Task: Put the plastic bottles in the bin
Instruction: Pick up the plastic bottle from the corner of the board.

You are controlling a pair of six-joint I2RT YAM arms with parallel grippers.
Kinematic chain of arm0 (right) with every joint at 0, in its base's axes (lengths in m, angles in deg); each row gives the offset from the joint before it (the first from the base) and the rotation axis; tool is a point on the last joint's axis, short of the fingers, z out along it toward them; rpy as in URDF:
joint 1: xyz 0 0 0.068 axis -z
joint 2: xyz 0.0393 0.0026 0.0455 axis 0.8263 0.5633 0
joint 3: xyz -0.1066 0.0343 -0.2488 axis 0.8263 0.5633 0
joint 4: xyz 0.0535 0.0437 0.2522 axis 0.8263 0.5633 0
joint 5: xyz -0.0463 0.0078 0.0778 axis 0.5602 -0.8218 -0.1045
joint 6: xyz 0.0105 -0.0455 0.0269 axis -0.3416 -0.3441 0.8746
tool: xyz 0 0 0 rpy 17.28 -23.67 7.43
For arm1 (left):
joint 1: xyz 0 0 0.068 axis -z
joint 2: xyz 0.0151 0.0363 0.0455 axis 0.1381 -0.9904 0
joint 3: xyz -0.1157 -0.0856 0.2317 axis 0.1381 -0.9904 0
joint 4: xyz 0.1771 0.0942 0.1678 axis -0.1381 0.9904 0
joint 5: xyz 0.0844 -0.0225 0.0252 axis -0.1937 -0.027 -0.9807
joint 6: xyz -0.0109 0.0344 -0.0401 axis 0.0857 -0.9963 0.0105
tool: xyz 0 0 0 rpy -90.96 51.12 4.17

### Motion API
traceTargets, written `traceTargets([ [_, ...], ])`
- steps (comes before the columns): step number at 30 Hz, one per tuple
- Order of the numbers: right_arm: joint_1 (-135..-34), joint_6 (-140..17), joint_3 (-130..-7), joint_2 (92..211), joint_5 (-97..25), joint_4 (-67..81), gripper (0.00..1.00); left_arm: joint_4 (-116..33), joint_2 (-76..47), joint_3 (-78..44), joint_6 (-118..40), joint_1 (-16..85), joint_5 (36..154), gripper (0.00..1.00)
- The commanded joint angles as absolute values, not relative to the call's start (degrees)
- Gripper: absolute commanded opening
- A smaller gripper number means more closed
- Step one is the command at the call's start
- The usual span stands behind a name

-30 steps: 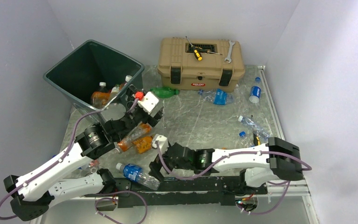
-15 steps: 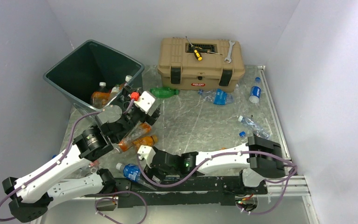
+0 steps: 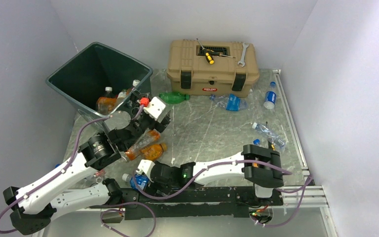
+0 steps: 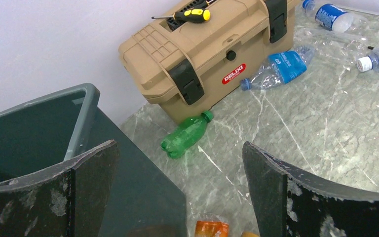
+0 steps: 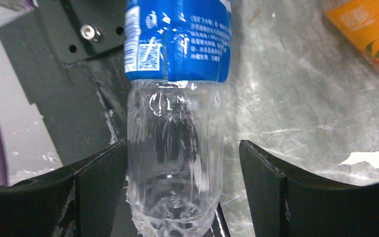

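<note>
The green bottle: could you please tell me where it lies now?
In the top external view, the green bottle lies on its side at the front left corner of the tan toolbox, right of the bin.

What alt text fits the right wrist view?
A clear bottle with a blue label lies between the open fingers of the right gripper, base toward the camera. Part of an orange bottle shows at top right on the marbled table.
</note>
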State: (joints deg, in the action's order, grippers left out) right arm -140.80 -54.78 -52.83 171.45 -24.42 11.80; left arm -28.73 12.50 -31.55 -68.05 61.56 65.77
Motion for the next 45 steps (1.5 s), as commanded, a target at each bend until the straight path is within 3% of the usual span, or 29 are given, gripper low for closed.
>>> traceTargets([
  [1, -141.06, -54.32, -55.20, 172.55, -22.15, 14.48, 0.80, -31.05, 12.08, -31.41, -68.86, 61.90, 64.42, 1.00],
  [8, -141.28, -52.90, -50.49, 166.39, -16.95, 17.14, 0.56, -31.01, 12.33, -31.45, -68.87, 62.22, 64.42, 1.00],
  [16, -141.76, -48.91, -41.96, 151.15, -9.37, 24.93, 0.48, -31.04, 11.57, -31.33, -68.22, 62.27, 64.87, 0.99],
  [24, -136.25, -32.16, -37.00, 146.67, 1.82, 32.54, 0.48, -31.64, 12.51, -31.56, -67.85, 62.28, 64.21, 1.00],
  [32, -125.59, -20.75, -28.67, 139.37, 1.62, 28.69, 0.47, -31.52, 12.34, -31.57, -68.04, 62.36, 63.96, 0.99],
  [45, -119.65, -23.10, -28.26, 143.92, -8.36, 25.99, 0.74, -30.95, 12.04, -31.15, -67.89, 62.83, 64.40, 0.99],
])
